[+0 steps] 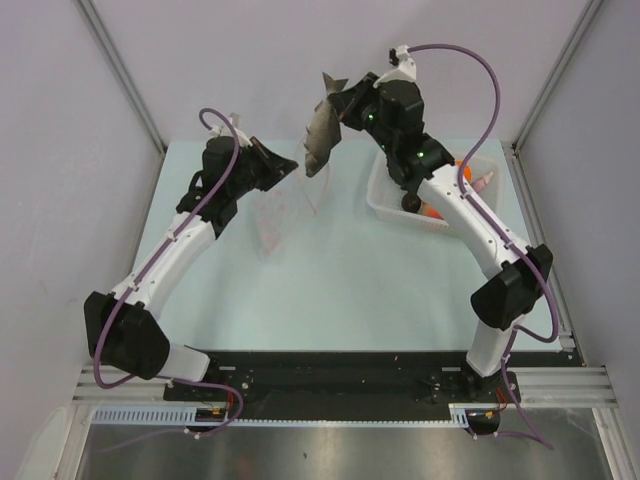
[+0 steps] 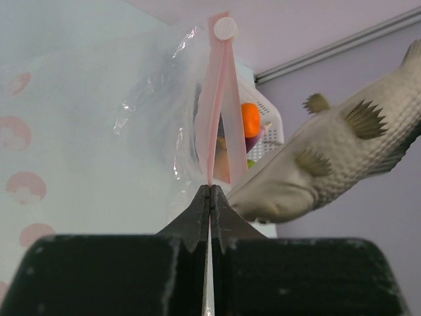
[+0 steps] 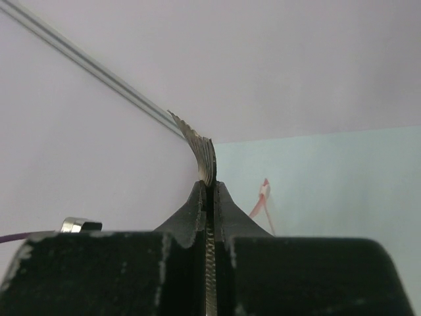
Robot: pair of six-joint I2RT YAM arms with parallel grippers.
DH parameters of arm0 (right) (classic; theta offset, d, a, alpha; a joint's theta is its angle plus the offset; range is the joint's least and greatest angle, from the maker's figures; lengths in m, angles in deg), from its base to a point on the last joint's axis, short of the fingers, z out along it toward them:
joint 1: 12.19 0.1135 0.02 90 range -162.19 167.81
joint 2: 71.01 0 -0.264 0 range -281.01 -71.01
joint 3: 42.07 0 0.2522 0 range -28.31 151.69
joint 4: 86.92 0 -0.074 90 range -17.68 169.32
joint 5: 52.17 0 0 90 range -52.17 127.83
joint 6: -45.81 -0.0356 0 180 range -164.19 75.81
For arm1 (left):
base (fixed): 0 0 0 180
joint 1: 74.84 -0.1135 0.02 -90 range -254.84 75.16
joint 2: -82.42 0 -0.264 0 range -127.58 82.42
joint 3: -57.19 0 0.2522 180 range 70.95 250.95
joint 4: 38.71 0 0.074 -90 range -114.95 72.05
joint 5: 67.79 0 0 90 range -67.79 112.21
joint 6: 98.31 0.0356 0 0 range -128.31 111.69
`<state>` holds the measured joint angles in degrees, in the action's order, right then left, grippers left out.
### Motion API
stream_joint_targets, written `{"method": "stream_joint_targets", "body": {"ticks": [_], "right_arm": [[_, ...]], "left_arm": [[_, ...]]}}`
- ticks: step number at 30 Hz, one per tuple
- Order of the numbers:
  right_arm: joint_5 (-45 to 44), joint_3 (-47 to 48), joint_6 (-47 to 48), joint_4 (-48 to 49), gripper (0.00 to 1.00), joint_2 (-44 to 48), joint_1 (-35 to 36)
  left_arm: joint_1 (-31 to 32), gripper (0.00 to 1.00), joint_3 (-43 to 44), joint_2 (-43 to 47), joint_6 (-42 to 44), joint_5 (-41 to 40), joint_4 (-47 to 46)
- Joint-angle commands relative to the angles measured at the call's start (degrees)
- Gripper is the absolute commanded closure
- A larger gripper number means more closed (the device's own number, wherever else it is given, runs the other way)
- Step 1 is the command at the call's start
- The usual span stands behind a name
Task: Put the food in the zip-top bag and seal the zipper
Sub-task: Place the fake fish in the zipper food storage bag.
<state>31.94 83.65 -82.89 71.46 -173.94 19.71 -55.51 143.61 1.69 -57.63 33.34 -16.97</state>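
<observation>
**Top external: grey fish (image 1: 321, 138) hung head-down beside mouth of zip-top bag (image 1: 280, 215)**

Fish is placed at upper centre of the frame. Its long axis runs from the tail at upper right down to the head at lower left, and the head is aimed at the bag hanging left of centre. In the left wrist view the fish fills the right half, with its nose just beside the lower end of the zipper (image 2: 220, 99). The two pink strips are parted into an open loop. Whether the nose is inside it cannot be told.

Right gripper (image 1: 342, 95) is clamped on the tail fin. Left gripper (image 1: 290, 166) is pinched tight on the bag's zipper edge.

The next move is judged to be a lowering of the fish down-left into the loop by the right arm. A catch on the strip is the risk.

Other food, orange ball (image 2: 250, 120) included, lies in the white basket (image 1: 380, 195) at right.
</observation>
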Motion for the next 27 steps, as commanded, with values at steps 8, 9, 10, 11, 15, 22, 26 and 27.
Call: {"method": "stream_joint_targets", "body": {"ticks": [8,9,10,11,15,22,26,27], "right_arm": [[-11.51,-2.01,4.6,-0.3,1.0,-1.48,8.53],[-10.99,-1.92,4.77,-1.62,1.0,-1.57,8.7],[-11.07,-1.92,4.77,-3.9,1.0,-1.57,9.05],[-11.07,-2.36,4.77,-4.79,1.0,-1.48,9.58],[-12.21,-3.15,2.67,-8.92,1.0,-1.48,10.11],[-7.83,-1.67,0.38,-14.36,1.0,-2.97,10.11],[-1.87,1.41,-2.87,-20.35,1.0,-4.73,10.02],[1.2,1.59,-3.22,-20.7,1.0,-4.9,9.94]], "left_arm": [[-0.61,1.0,-1.3,1.8,-9.12,0.29,-7.11],[-0.7,1.0,-1.64,1.89,-9.39,0.38,-7.28],[-0.79,1.0,-1.82,2.06,-9.56,0.12,-7.29],[-0.96,1.0,-2.17,2.24,-9.74,0.2,-7.29],[-1.67,1.0,-3.23,2.51,-11.59,0.81,-7.81],[-2.28,1.0,-4.2,2.95,-13.69,1.52,-10.27],[-2.72,1.0,-3.67,3.12,-14.31,2.31,-10.45],[-2.81,1.0,-3.58,3.12,-14.4,2.57,-10.36]]}}
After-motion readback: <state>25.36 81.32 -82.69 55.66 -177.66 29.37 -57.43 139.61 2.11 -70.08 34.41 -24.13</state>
